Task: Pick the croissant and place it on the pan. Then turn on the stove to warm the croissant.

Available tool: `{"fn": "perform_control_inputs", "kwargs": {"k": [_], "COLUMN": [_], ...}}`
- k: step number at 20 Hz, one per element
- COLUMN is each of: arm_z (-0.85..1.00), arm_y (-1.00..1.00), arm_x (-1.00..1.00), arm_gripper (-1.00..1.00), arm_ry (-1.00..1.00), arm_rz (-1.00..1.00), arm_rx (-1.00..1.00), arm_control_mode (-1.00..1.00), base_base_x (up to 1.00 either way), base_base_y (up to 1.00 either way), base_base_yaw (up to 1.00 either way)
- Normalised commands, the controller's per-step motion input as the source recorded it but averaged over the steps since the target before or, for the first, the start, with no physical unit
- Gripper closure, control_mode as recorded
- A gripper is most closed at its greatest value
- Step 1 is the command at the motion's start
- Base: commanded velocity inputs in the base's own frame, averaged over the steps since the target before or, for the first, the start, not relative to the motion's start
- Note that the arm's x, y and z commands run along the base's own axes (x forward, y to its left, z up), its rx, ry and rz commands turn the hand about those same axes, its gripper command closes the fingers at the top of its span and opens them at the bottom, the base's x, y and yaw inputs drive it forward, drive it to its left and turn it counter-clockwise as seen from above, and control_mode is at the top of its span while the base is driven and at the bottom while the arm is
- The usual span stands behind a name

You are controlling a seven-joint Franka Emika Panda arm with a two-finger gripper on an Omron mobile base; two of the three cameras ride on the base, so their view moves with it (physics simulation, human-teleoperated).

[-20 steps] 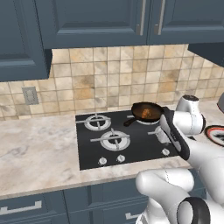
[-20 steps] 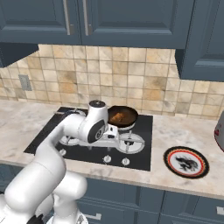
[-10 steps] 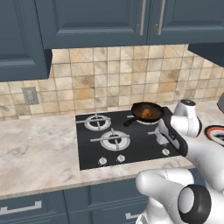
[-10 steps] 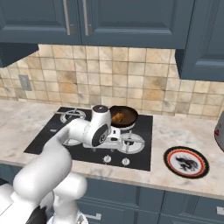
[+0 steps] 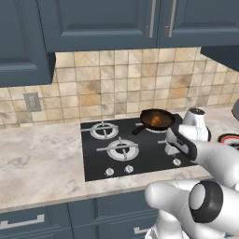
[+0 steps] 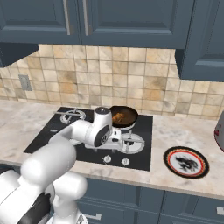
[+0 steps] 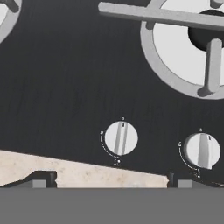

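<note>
Hovering low over the stove's [image 5: 140,149] front edge, end effector [image 7: 111,179] with fingertips spread wide and empty, two silver knobs [image 7: 121,138] just ahead, bench [image 7: 65,168] edge beneath, croissant [image 6: 119,117] lying in the pan [image 6: 124,116] on a rear burner, patterned plate [image 6: 186,161] well apart.

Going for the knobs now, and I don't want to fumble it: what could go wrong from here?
Two knobs sit side by side below the gripper; it could turn one that feeds another burner, not the one under the pan. Its open fingertips sit at the stove edge, so it might meet the counter first.
</note>
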Motion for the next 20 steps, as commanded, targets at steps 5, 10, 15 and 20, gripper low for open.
{"fn": "perform_control_inputs", "kwargs": {"k": [5,10,15,20], "arm_z": [-0.18,-0.17,-0.16,-0.14], "arm_y": [0.00,0.00,-0.01,-0.01], "arm_x": [0.07,0.06,0.01,0.00], "arm_gripper": [-1.00,-1.00,-1.00,-1.00], "arm_ry": [0.00,0.00,0.00,0.00], "arm_rz": [0.00,0.00,0.00,0.00], "arm_rx": [0.00,0.00,0.00,0.00], "arm_control_mode": [-1.00,-1.00,-1.00,-1.00], "base_base_x": [0.00,0.00,0.00,0.00], "base_base_y": [0.00,0.00,0.00,0.00], "base_base_yaw": [0.00,0.00,0.00,0.00]}}
